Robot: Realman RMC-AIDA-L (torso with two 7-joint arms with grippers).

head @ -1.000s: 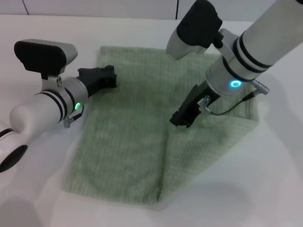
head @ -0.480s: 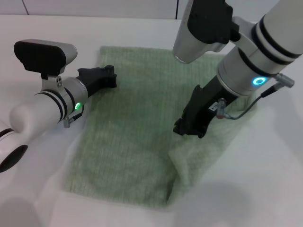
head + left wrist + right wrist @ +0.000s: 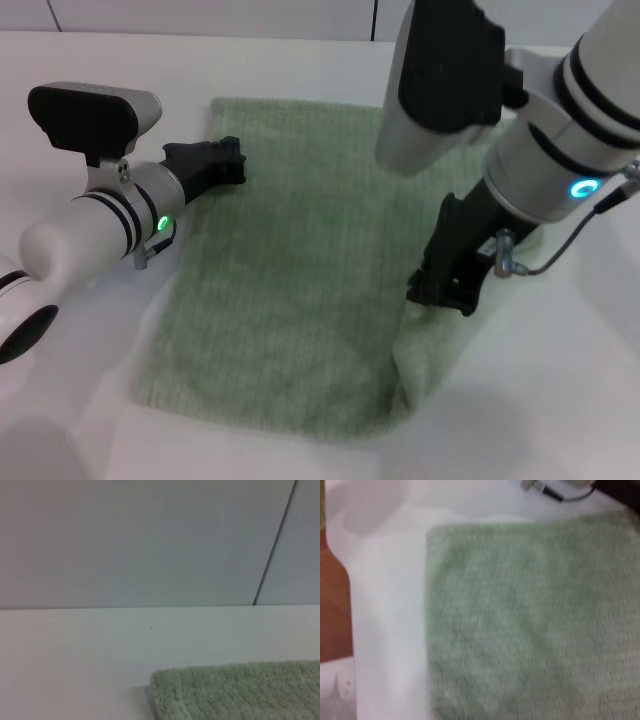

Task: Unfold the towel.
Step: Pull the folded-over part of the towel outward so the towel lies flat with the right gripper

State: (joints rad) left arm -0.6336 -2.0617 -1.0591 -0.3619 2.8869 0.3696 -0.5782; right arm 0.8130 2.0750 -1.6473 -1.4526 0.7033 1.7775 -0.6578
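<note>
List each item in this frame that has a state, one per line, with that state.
towel: lying on the white table, mostly spread flat, its right portion still folded and lifted at the right gripper.
right gripper: up off the table, holding the towel's raised right fold.
left gripper: low at the towel's far-left edge, resting on it.

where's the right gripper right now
In the head view the right gripper is raised, holding the folded right-hand part of the towel, near its front right corner, across the cloth from the left gripper at the towel's far left edge.
</note>
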